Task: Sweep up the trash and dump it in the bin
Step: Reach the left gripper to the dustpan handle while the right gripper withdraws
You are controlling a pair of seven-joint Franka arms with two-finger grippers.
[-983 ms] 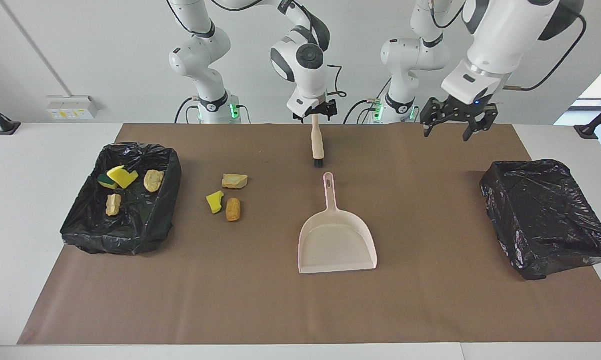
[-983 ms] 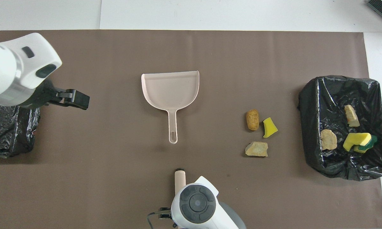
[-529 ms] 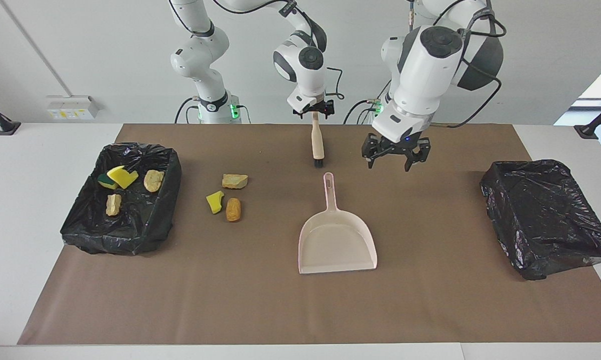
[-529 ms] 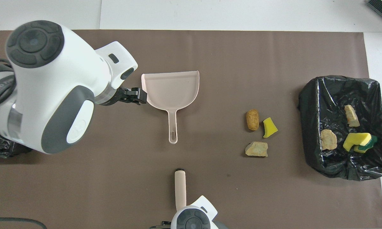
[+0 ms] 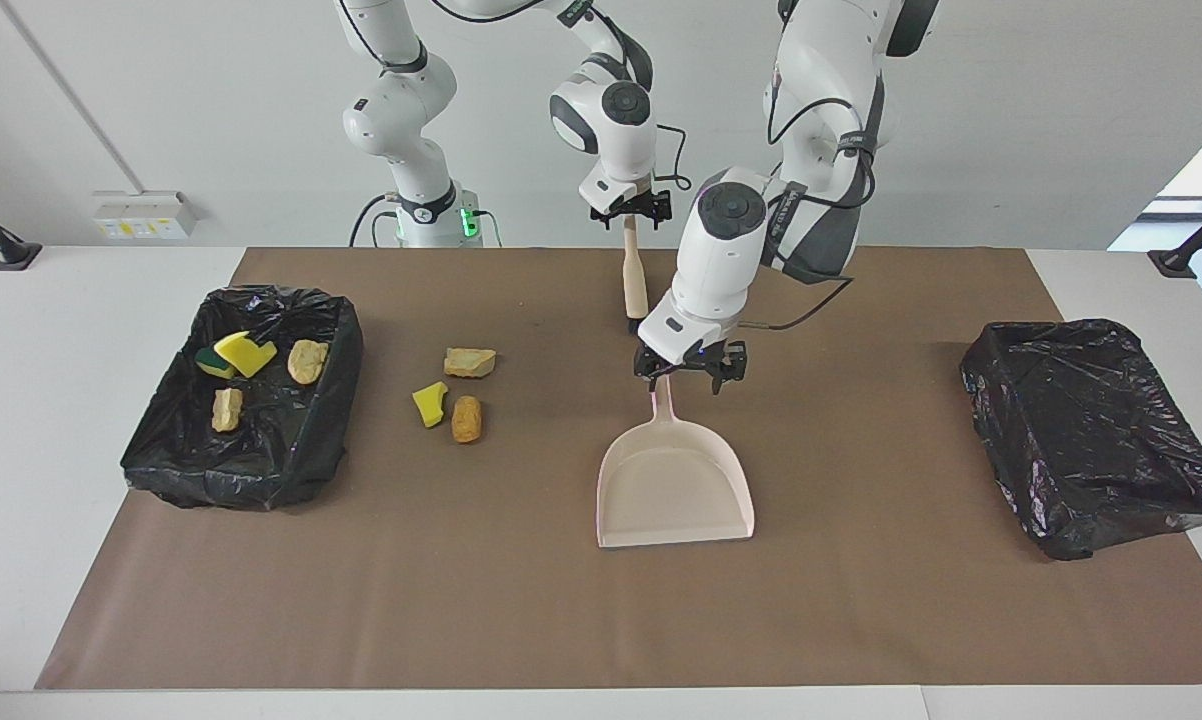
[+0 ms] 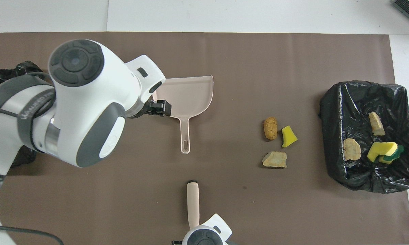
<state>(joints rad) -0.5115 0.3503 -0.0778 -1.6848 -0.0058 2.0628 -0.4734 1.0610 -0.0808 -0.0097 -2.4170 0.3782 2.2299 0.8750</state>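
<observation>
We see the left gripper [image 5: 689,372] well above the dustpan [image 5: 675,486] handle, its fingers open but not yet around it. In the overhead view the left arm's bulk hides one side of the pan, and only the dark tip of this gripper [image 6: 158,108] shows there. The dustpan lies flat mid-desk, handle pointing toward the robots.

The right gripper [image 5: 631,215] hangs over the desk edge nearest the robots, open at the top of the brush [image 5: 634,283], which rests on the mat. The brush's dark end shows beside the left arm's wrist in the facing view; from overhead the gripper itself is cut off at the frame's bottom edge and only the brush [image 6: 193,204] handle shows clearly.

Three pieces of trash [image 5: 449,398] lie loose on the mat between the dustpan and the bin [image 5: 176,455] at the right arm's end of the desk: a tan chunk, a yellow sponge piece and an orange chunk. Four more scraps lie inside that bin [image 6: 332,163], the green-backed sponge partly under a yellow one. A second bin [image 5: 1096,440] sits at the left arm's end; from overhead it is mostly hidden by the arm.
</observation>
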